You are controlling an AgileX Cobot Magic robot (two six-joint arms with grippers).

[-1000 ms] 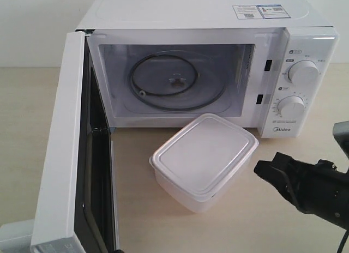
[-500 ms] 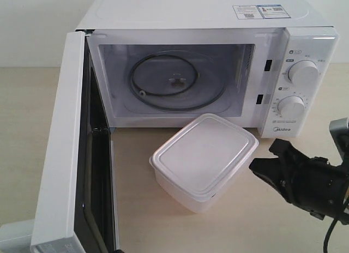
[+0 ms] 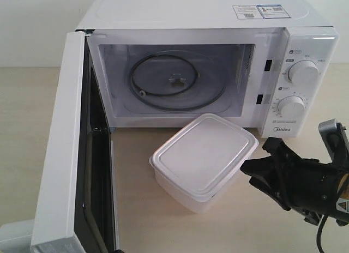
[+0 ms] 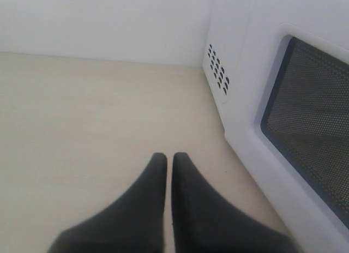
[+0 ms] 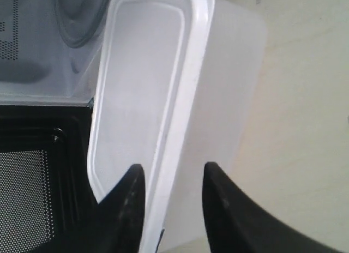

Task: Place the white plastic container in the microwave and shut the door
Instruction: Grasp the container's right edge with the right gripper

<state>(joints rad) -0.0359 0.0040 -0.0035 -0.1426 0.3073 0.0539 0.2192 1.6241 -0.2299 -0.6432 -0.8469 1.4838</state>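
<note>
From the exterior view I note the door cut off by the bottom edge, and the right arm cut off by the right edge. Print on the sticker is too small to read. In the right wrist view the right gripper hides the near corner of the container; I cannot tell whether they touch.

Only thing I can actually read is "Midea", printed low on the microwave's dial panel. The sticker on top maybe has a QR code, but its print's too tiny.
</note>
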